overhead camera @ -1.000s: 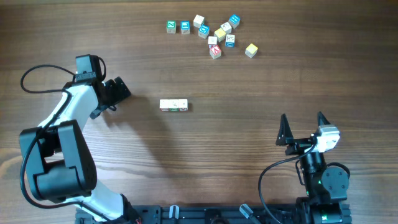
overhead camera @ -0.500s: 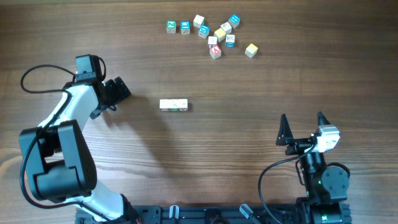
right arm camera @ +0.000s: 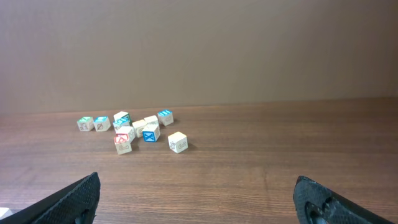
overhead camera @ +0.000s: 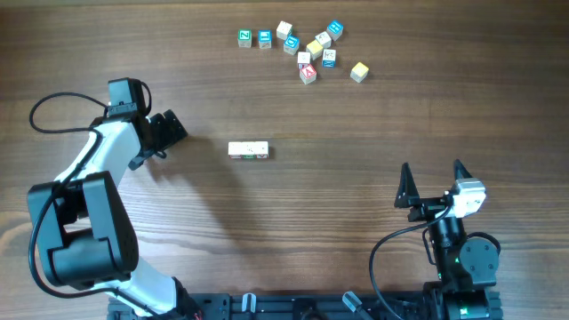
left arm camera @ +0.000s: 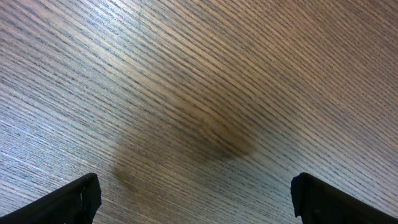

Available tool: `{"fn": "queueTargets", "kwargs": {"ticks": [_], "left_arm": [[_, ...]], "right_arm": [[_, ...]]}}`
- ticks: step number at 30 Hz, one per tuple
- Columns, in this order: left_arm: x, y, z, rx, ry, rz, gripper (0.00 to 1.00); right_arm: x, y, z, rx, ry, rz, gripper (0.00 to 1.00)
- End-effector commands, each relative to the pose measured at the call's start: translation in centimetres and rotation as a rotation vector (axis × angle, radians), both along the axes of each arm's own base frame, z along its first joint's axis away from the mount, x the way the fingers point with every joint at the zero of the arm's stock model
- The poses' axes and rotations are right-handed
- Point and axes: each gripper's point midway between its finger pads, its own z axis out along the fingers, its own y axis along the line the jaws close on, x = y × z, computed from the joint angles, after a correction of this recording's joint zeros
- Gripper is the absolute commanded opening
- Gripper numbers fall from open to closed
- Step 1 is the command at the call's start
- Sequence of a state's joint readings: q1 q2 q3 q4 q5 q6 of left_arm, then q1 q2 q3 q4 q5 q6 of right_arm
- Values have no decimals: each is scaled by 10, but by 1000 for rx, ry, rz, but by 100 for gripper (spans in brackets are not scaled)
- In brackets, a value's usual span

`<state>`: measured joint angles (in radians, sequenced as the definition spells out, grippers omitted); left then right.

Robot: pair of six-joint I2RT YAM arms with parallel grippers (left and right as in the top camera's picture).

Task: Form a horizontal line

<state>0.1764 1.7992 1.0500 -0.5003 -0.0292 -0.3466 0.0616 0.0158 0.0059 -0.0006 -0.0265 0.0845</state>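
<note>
The horizontal line [overhead camera: 249, 151] lies near the middle of the wooden table [overhead camera: 356, 240] in the overhead view. It is a short straight row of whitish letter cubes set edge to edge and running from 9 to 3 o'clock. Green marks show on its faces and a touch of red. None of its letters can be read.

From the row towards 12 and 1 o'clock, well apart from it, sits a loose cluster of cubes [overhead camera: 302, 46]. A teal-faced cube [overhead camera: 244, 37] and a blue-faced cube [overhead camera: 265, 37] stand side by side at the cluster's 9 o'clock end. A yellow cube [overhead camera: 358, 71] sits alone at its 3 o'clock end. One whitish cube [overhead camera: 308, 74] carries a red "A", which is plainer in the right wrist view. The other marks are too small to read.

The left gripper [overhead camera: 169, 138] sits at 9 o'clock of the row, apart from it. Its wrist camera shows both fingertips spread wide over bare wood, gripping nothing. The right gripper [overhead camera: 432, 182] sits at about 4 o'clock of the row, well apart. Its fingers are also spread and empty, and it points towards the cluster at 12 o'clock.
</note>
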Motion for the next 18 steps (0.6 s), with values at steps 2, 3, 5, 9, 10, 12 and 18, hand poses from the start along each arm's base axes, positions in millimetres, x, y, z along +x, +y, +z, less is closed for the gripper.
{"fn": "queueTargets", "kwargs": {"ticks": [2, 3, 5, 9, 10, 12, 18], "left_arm": [[-3, 2, -4, 2, 14, 11, 100], [-3, 2, -4, 2, 14, 11, 100], [-3, 2, -4, 2, 14, 11, 100], [-3, 2, -4, 2, 14, 11, 100], [-3, 2, -4, 2, 13, 11, 100], [-3, 2, -4, 2, 14, 11, 100], [-3, 2, -4, 2, 14, 11, 100]], "right_arm": [[0, 2, 1, -6, -7, 14, 100], [0, 2, 1, -5, -7, 14, 100], [0, 2, 1, -6, -7, 14, 100], [1, -25, 2, -525, -18, -134, 100], [1, -25, 2, -702, -21, -131, 100], [1, -25, 2, -930, -24, -125, 100], [1, -25, 2, -1590, -35, -100, 100]]}}
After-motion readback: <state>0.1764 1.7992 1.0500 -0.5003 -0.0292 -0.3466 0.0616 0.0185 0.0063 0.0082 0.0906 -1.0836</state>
